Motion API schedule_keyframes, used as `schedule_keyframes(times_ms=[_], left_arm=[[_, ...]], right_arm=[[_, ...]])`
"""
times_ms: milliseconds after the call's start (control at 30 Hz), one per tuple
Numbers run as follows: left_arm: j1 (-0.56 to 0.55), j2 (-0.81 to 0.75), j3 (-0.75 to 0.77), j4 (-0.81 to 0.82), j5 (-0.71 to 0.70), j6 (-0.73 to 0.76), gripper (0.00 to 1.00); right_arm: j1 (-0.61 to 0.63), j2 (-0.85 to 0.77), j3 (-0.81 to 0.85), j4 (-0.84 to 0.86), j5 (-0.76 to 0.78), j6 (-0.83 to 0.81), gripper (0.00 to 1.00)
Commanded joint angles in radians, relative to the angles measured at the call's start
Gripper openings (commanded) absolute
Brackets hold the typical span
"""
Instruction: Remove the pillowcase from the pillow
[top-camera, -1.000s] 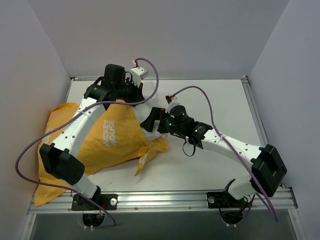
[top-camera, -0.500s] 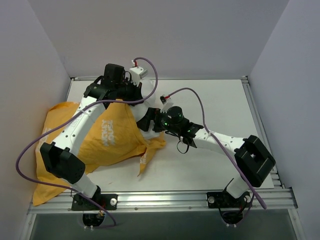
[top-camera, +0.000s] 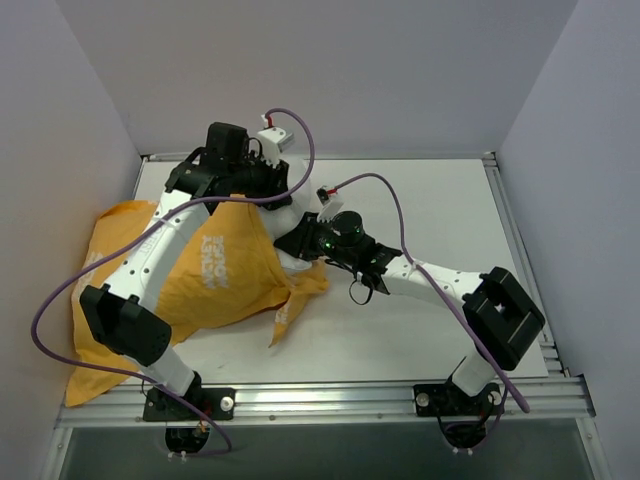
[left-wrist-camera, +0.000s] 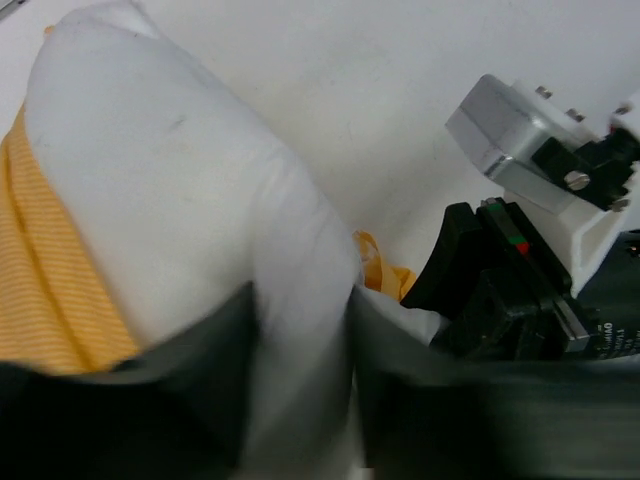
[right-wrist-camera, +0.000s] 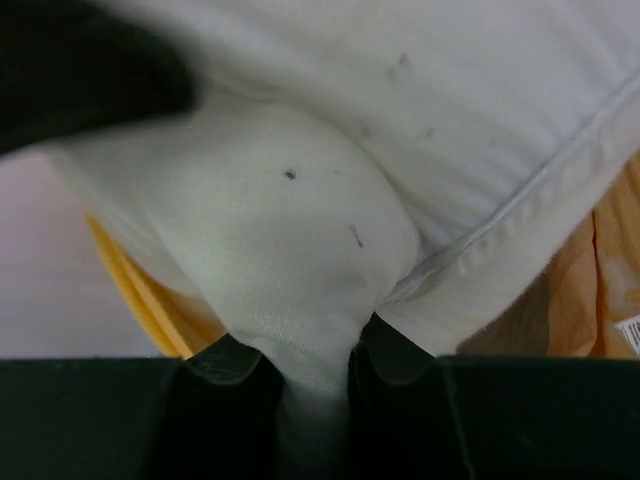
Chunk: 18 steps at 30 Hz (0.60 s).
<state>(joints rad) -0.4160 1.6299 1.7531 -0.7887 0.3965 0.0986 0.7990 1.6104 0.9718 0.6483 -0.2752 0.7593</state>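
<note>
The orange-yellow pillowcase (top-camera: 215, 275) lies bunched on the left of the table, under my left arm. My left gripper (top-camera: 268, 195) is at its far right end. In the left wrist view the white pillow (left-wrist-camera: 170, 170) bulges out of the pillowcase (left-wrist-camera: 45, 270), and my left gripper (left-wrist-camera: 300, 310) is opening around a thick fold of it. My right gripper (top-camera: 298, 245) sits just right of the pillowcase mouth. Its wrist view shows my right gripper (right-wrist-camera: 310, 355) shut on a pinched corner of the pillow (right-wrist-camera: 300, 220), with orange pillowcase (right-wrist-camera: 140, 300) behind.
Walls close in the white table (top-camera: 440, 210) on the left, back and right. An aluminium rail (top-camera: 330, 400) runs along the near edge. Purple cables loop above both arms. The right gripper's black body (left-wrist-camera: 500, 290) is close beside the left gripper.
My right gripper has moved left to the pillowcase mouth and shut on the pillow's corner. The left arm has barely moved. The loose orange flap has shifted slightly left.
</note>
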Motion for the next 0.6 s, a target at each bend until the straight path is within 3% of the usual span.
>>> schedule_keyframes(times_ms=[0,233,333,433,567], left_arm=[[-0.021,-0.002,0.101,0.005,0.114,0.001,0.95],[0.062,0.039,0.295,-0.354,0.117,0.203,0.94],[0.103,0.036,0.342,-0.527,0.012,0.305,0.94],[0.152,-0.005,0.24,-0.673,-0.103,0.403,0.94],[0.331,-0.215,-0.051,-0.618,-0.201,0.476,0.94]], right_arm=[[0.017,0.003,-0.019,0.056,-0.002,0.038,0.0],[-0.035,-0.01,-0.077,0.106,-0.012,0.103,0.0],[-0.037,-0.003,-0.07,0.102,-0.007,0.113,0.0],[-0.037,0.0,-0.056,0.099,-0.004,0.129,0.0],[-0.037,-0.012,-0.032,0.067,0.002,0.121,0.0]])
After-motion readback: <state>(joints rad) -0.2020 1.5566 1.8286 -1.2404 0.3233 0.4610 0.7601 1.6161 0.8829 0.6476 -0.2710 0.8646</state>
